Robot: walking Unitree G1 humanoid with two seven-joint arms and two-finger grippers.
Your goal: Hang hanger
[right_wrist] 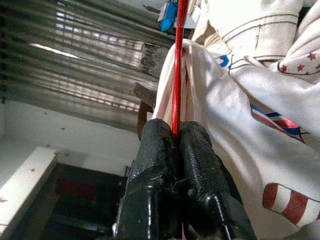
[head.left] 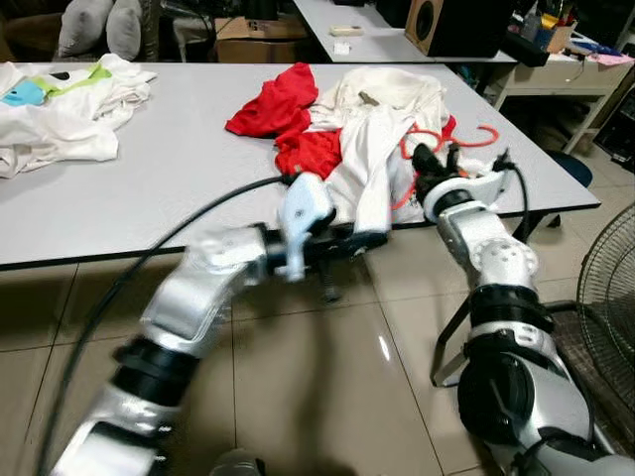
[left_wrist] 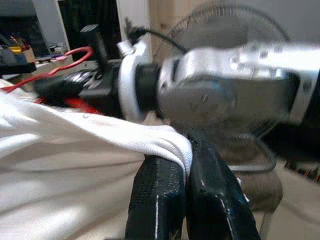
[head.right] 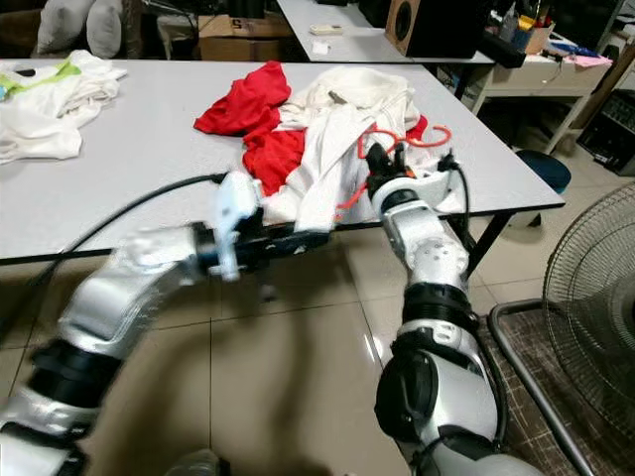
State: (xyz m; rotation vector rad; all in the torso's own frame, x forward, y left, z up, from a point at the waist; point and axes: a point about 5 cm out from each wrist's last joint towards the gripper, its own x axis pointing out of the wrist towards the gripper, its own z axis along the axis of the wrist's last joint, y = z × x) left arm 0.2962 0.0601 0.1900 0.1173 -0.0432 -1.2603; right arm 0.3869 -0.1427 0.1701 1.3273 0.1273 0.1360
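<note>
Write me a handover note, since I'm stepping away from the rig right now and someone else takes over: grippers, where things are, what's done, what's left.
Left gripper: fingers shut on a fold of the white garment at the near edge of the grey table.
Right gripper: fingers shut on the red hanger, which lies tangled in the same garment pile.
Also on the table: red clothes beside the white garment, more white clothes at the far left.
Done: both hanger and garment gripped.
Left: the hanger is not yet lifted out of the pile or hung; no rail can be made out.
</note>
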